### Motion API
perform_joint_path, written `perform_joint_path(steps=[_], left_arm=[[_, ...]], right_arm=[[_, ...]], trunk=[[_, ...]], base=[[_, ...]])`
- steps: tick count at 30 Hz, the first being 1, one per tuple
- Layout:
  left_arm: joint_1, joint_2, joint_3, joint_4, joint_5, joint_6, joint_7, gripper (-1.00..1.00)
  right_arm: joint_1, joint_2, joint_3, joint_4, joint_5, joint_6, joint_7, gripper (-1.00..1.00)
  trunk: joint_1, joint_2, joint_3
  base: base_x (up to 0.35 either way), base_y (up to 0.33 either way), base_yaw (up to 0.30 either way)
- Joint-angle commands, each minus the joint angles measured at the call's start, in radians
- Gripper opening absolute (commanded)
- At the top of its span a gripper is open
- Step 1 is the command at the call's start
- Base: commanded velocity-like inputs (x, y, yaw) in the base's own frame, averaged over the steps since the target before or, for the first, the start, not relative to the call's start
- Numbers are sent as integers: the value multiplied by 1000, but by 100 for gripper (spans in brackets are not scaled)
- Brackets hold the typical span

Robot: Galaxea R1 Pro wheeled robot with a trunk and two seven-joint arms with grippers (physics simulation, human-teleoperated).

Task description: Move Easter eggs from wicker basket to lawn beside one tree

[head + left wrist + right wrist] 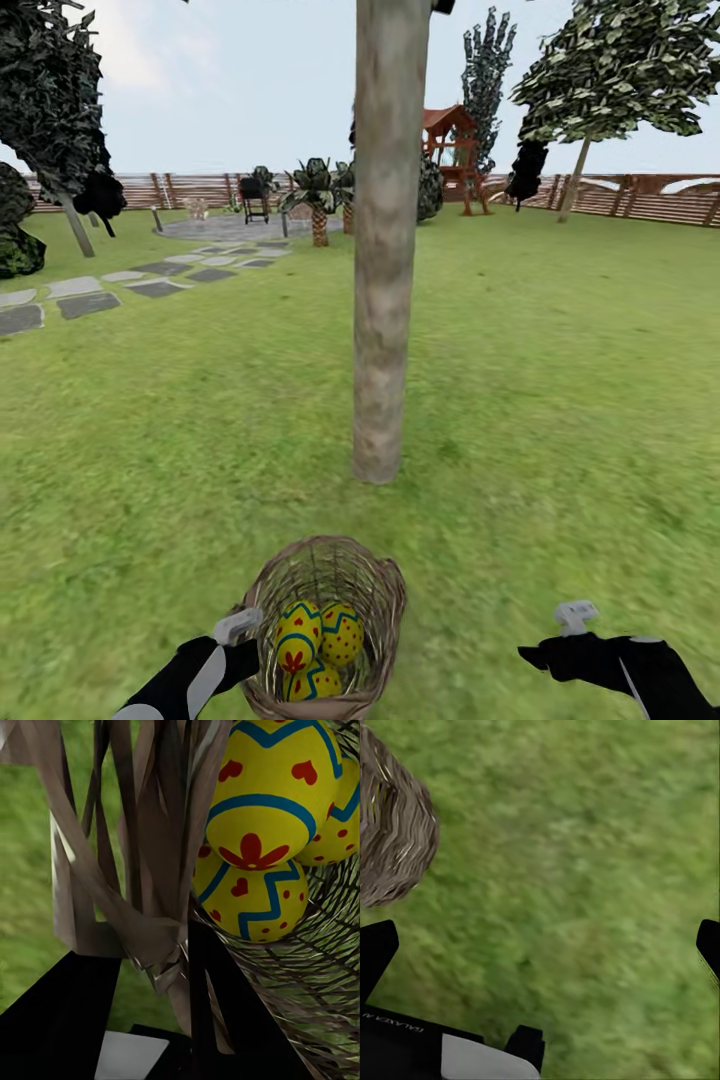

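Head view: lawn point(560, 400), fence point(640, 195); left gripper point(154, 952) pinching basket point(380, 590), right gripper point(540, 945) spread.

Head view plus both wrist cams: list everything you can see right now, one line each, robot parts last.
Easter eggs: three, yellow with red and blue patterns, all inside the basket.
Wicker basket: one, brown, held above the grass in front of the tree, left gripper clamped on its wall.
Tree: one, pale grey-beige trunk, straight ahead beyond the basket.
Lawn: green, all around.
Stepping stones: several, grey, far left.
Fence: brown slats, along the back.
Play tower: one, red-brown, far behind the tree.
Left gripper: black and white, at the basket's left side.
Right gripper: black and white, open over bare grass, right of the basket.
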Motion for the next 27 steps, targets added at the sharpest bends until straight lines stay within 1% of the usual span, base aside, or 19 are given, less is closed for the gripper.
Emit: perform_joint_path(steps=[1, 4, 12, 22, 25, 27], left_arm=[[-1, -1, 2, -3, 15, 6, 6, -100], [-1, -1, 2, -3, 15, 6, 6, -100], [-1, -1, 2, -3, 15, 6, 6, -100], [-1, -1, 2, -1, 15, 5, 6, -100], [-1, -1, 2, -1, 15, 5, 6, -100], [-1, -1, 2, -1, 15, 4, 6, -100]], right_arm=[[-1, 1, -4, -2, 8, 0, 8, 100], [-1, 1, -4, -2, 4, -43, 8, 100], [-1, 1, -6, -2, 2, -44, 8, 100], [-1, 4, 1, 0, 10, -47, 6, 100], [-1, 2, 4, 63, 15, -47, 2, 100], [-1, 2, 5, 74, 17, -49, 2, 100]], trunk=[[1, -1, -2], [1, -1, -6], [1, -1, -15], [1, -1, -15], [1, -1, -15], [1, -1, -15]], base=[[322, 0, 215], [322, 0, 215], [322, 0, 201], [322, 0, 6], [322, 0, 0], [322, 0, 0]])
